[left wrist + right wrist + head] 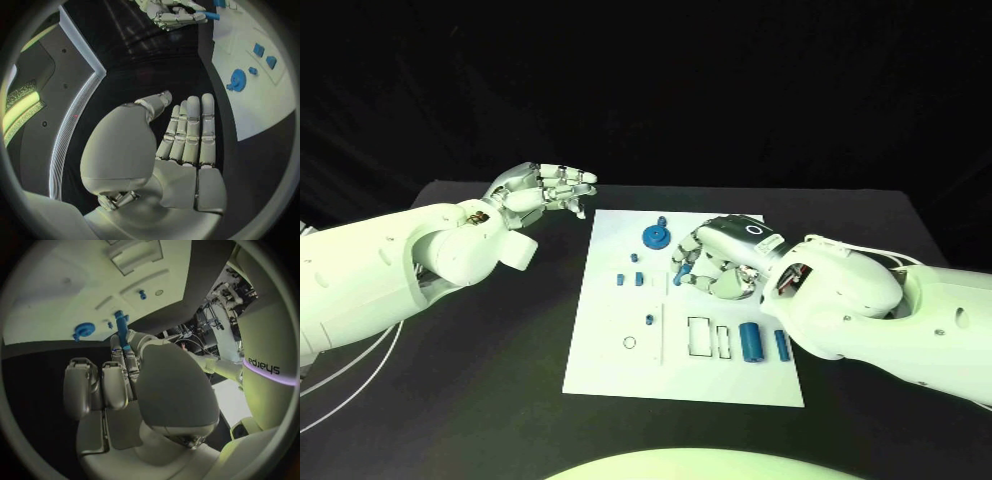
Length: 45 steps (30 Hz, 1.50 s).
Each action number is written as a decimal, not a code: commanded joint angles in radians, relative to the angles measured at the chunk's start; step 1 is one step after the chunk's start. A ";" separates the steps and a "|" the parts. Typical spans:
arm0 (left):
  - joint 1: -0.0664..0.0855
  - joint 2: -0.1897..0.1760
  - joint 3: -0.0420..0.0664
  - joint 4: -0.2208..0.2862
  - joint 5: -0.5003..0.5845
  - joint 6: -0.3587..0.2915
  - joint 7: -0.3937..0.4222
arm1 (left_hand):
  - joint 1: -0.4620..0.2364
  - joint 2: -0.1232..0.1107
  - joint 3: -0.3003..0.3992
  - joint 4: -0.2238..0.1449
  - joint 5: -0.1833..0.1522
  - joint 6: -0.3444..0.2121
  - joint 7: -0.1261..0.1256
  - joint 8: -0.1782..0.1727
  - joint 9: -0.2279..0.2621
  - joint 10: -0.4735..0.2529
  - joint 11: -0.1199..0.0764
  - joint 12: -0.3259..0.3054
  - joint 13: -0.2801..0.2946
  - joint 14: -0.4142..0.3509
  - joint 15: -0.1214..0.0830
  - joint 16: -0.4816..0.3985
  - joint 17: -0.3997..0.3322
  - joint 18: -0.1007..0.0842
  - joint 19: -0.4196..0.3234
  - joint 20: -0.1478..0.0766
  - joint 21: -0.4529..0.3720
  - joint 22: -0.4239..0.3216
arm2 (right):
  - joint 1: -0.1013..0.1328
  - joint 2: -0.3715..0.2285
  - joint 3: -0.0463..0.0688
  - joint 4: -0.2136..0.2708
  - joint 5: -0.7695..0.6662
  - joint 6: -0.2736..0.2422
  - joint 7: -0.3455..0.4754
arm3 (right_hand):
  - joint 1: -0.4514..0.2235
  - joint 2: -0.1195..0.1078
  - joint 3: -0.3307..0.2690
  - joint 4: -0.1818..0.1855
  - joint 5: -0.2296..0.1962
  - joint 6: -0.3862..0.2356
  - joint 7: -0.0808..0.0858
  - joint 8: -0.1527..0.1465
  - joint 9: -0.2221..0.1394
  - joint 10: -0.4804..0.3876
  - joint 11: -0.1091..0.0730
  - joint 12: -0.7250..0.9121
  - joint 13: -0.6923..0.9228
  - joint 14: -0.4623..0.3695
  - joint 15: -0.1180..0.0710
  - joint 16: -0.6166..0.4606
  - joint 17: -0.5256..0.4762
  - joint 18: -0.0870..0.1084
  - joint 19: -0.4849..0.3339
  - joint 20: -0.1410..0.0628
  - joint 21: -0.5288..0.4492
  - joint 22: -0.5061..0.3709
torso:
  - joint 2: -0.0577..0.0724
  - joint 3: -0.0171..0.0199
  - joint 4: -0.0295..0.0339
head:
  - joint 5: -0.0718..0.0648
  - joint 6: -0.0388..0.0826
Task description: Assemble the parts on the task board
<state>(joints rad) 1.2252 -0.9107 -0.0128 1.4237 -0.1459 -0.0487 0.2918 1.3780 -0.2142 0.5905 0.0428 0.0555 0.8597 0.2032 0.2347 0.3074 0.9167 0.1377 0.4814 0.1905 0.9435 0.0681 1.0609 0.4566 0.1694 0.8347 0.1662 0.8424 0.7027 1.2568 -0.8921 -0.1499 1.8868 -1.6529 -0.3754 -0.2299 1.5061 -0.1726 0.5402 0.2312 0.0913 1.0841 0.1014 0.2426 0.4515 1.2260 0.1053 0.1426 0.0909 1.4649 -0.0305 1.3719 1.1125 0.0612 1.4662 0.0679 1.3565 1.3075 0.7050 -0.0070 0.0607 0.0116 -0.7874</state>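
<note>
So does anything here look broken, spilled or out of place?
Nothing stands out. The white board lies flat on the table, with small blue parts sitting tidily on it. The right hand holds a blue peg over it; the left hand hangs empty beside it.

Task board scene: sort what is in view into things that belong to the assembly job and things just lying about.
Belongs to the job:
- task board
- blue rod held by the right hand
- blue gear
- blue cylinder
- small blue blocks
- left hand, holding nothing, off the board

Just lying about:
- nothing on the black table
</note>
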 commanded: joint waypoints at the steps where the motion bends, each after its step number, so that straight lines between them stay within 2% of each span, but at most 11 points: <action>1: 0.000 0.005 0.001 0.001 0.005 0.014 0.009 | 0.004 0.010 -0.005 0.002 -0.001 -0.005 -0.002 0.007 -0.001 -0.008 0.001 0.005 -0.001 -0.002 0.003 -0.007 -0.002 0.014 0.007 0.003 -0.004 -0.001 | -0.019 0.037 -0.002 0.000 -0.008 -0.038 0.036 | -0.006 0.001 0.043 -0.038 0.001 -0.001 0.009 0.003 0.017 0.074 -0.064 -0.004 0.002 0.025 -0.006 0.005 0.001 -0.020 0.052 -0.004 0.003 0.173 | -0.001 -0.0013 -0.0015 | 0.005 -0.002; 11: 0.000 0.016 0.000 0.000 0.007 0.012 0.008 | 0.006 0.011 -0.006 0.002 -0.001 -0.005 -0.002 0.008 -0.002 -0.008 0.001 0.005 -0.002 -0.001 0.003 -0.007 -0.002 0.014 0.009 0.003 -0.006 -0.003 | -0.104 0.168 -0.008 -0.044 -0.025 -0.049 0.069 | -0.008 0.000 0.047 -0.043 0.001 -0.003 0.010 0.005 0.020 0.074 -0.063 -0.008 0.002 0.024 -0.006 0.003 -0.005 -0.019 0.051 -0.004 -0.001 0.172 | 0.001 -0.0016 0.0030 | 0.017 0.000; 15: 0.000 0.020 0.000 0.000 0.008 0.013 0.008 | 0.006 0.011 -0.006 0.002 -0.001 -0.005 -0.002 0.008 -0.002 -0.008 0.001 0.005 -0.002 -0.001 0.003 -0.007 -0.002 0.014 0.009 0.003 -0.006 -0.003 | -0.127 0.197 -0.011 -0.063 -0.026 -0.042 0.076 | -0.009 0.000 0.049 -0.045 0.001 -0.004 0.011 0.005 0.021 0.074 -0.063 -0.010 0.002 0.024 -0.006 0.003 -0.005 -0.019 0.051 -0.004 -0.002 0.172 | 0.001 -0.0025 0.0010 | 0.025 -0.004; 18: 0.000 0.021 0.000 0.000 0.008 0.013 0.007 | 0.006 0.011 -0.006 0.002 -0.001 -0.005 -0.002 0.008 -0.002 -0.008 0.001 0.005 -0.002 -0.001 0.003 -0.007 -0.002 0.014 0.009 0.003 -0.006 -0.003 | -0.138 0.209 -0.014 -0.078 -0.031 -0.027 0.072 | -0.010 0.000 0.050 -0.045 0.001 -0.004 0.011 0.005 0.021 0.074 -0.063 -0.010 0.003 0.024 -0.006 0.003 -0.005 -0.019 0.051 -0.004 -0.002 0.172 | 0.000 -0.0013 0.0011 | 0.030 -0.008; 28: 0.000 0.020 0.000 -0.001 0.008 0.015 0.006 | 0.007 0.012 -0.007 0.002 -0.001 -0.004 -0.003 0.008 -0.002 -0.007 0.000 0.006 -0.002 -0.001 0.002 -0.007 -0.002 0.014 0.009 0.002 -0.007 -0.003 | -0.155 0.219 -0.020 -0.100 -0.057 0.016 0.047 | -0.014 -0.001 0.052 -0.047 0.000 -0.006 0.012 0.006 0.023 0.074 -0.062 -0.013 0.003 0.023 -0.005 0.001 -0.009 -0.018 0.050 -0.004 -0.004 0.171 | 0.001 0.0005 0.0000 | 0.039 -0.013; 45: 0.000 0.019 0.000 -0.003 0.008 0.016 0.005 | 0.007 0.012 -0.007 0.002 -0.001 -0.004 -0.003 0.008 -0.002 -0.007 0.000 0.006 -0.002 -0.001 0.002 -0.007 -0.002 0.014 0.009 0.002 -0.007 -0.003 | -0.157 0.216 -0.022 -0.112 -0.104 0.080 0.016 | -0.015 -0.001 0.052 -0.048 0.000 -0.006 0.012 0.007 0.024 0.075 -0.061 -0.013 0.003 0.023 -0.004 0.001 -0.009 -0.019 0.051 -0.004 -0.002 0.172 | 0.001 0.0003 0.0004 | 0.042 -0.018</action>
<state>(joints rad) 1.2250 -0.8929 -0.0137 1.4199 -0.1449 -0.0482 0.2917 1.3833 -0.2089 0.5877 0.0456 0.0555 0.8597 0.2032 0.2385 0.3065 0.9167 0.1377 0.4814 0.1898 0.9435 0.0681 1.0570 0.4558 0.1694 0.8383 0.1698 0.8425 0.7010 1.1005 -0.6759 -0.1718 1.7751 -1.7220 -0.3329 -0.2004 1.4932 -0.1827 0.5821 0.1886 0.0890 1.0786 0.1103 0.2467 0.4748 1.2294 0.1088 0.1260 0.0923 1.4671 -0.0282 1.3718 1.1040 0.0613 1.4662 0.0681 1.3564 1.3080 0.7057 -0.0065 0.0608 0.0536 -0.8053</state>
